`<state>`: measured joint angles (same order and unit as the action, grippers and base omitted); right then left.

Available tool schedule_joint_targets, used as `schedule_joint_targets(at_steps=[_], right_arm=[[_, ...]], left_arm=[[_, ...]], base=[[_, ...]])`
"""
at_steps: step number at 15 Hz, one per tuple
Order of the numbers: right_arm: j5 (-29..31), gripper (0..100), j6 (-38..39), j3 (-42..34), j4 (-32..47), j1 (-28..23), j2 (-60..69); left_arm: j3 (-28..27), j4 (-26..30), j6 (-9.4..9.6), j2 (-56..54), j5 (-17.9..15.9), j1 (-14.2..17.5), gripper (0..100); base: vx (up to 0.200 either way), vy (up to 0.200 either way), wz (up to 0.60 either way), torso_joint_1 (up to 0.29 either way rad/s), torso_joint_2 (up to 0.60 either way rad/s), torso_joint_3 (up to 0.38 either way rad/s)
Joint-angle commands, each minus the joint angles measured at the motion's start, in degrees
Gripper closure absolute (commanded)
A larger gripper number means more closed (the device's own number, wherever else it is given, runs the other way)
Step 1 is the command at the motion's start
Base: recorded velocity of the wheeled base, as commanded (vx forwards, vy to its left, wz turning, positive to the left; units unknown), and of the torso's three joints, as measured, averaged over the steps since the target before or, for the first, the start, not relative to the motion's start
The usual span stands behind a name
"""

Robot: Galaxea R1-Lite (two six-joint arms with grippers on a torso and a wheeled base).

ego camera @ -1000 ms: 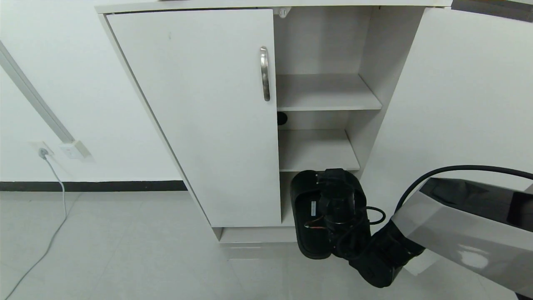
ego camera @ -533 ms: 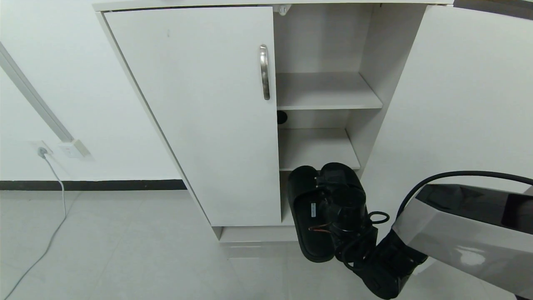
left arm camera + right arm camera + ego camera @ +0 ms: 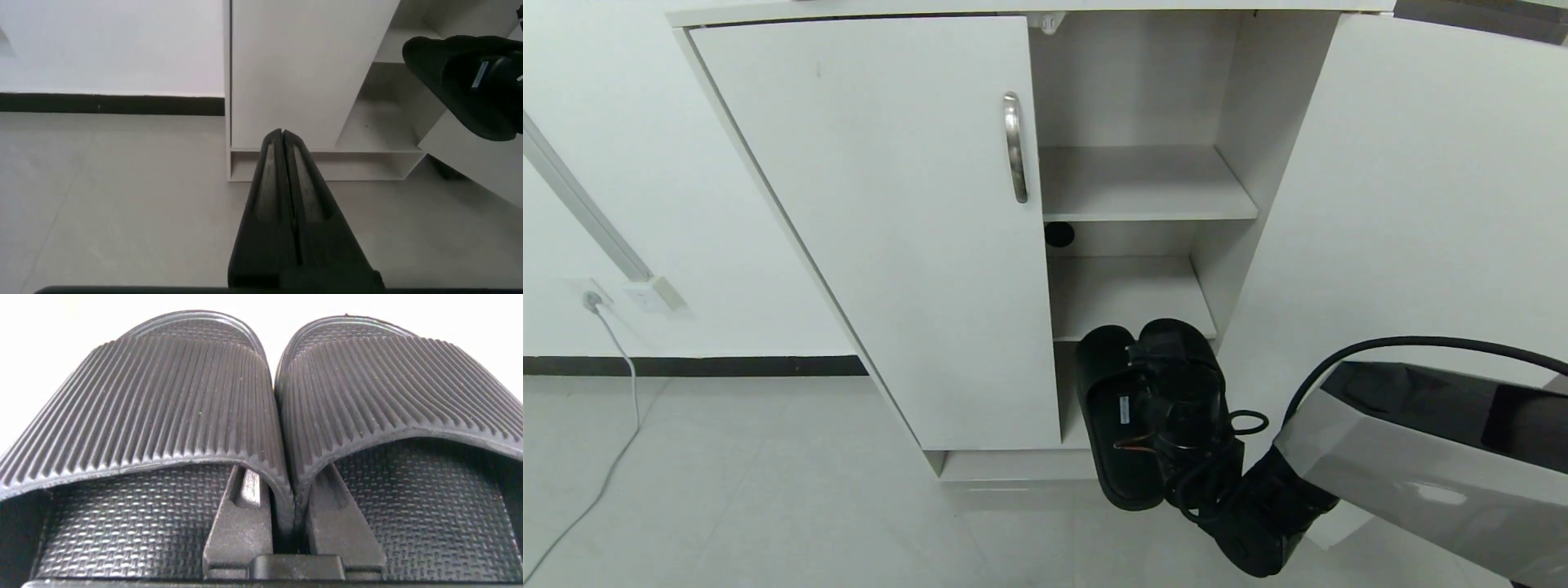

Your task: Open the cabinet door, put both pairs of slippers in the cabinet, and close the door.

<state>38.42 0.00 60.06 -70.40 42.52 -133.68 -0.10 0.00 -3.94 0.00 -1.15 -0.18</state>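
I'm holding slippers (image 3: 1123,416) clamped in right jaws, hanging just before lower shelf (image 3: 1131,294) edge, between closed door (image 3: 890,229) and open door (image 3: 1405,204). Left jaws sitting together above floor (image 3: 122,204).

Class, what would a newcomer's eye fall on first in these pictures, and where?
The black slippers, pinched together by the right gripper, hang before the open right side of the cabinet, at its lowest compartment. The white left door beside them is closed, with a metal handle.

Two black slippers (image 3: 1123,416), one cabinet (image 3: 1278,122) with two doors (image 3: 890,229), two shelves (image 3: 1143,184), one handle (image 3: 1014,147), one wall socket (image 3: 592,298).
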Motion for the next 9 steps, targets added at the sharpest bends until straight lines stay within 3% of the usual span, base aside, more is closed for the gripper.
schedule_joint_targets(at_steps=[1, 4, 9], right_arm=[[0.2, 100, 0.8, 3.2, 2.6, -0.3, -1.1], [0.2, 100, 5.5, 9.5, 12.6, -1.2, -1.1], [0.7, 100, 6.3, 11.4, 14.3, -1.7, -2.3]], left_arm=[[0.0, 0.0, -0.02, 0.1, 0.0, 0.1, 100], [0.0, 0.0, -0.02, 0.1, 0.0, 0.1, 100], [0.0, 0.0, -0.02, 0.1, 0.0, 0.1, 100]], base=[[0.000, 0.000, 0.00, 0.000, 0.00, 0.000], [0.000, 0.000, 0.00, 0.000, 0.00, 0.000], [0.000, 0.000, 0.00, 0.000, 0.00, 0.000]])
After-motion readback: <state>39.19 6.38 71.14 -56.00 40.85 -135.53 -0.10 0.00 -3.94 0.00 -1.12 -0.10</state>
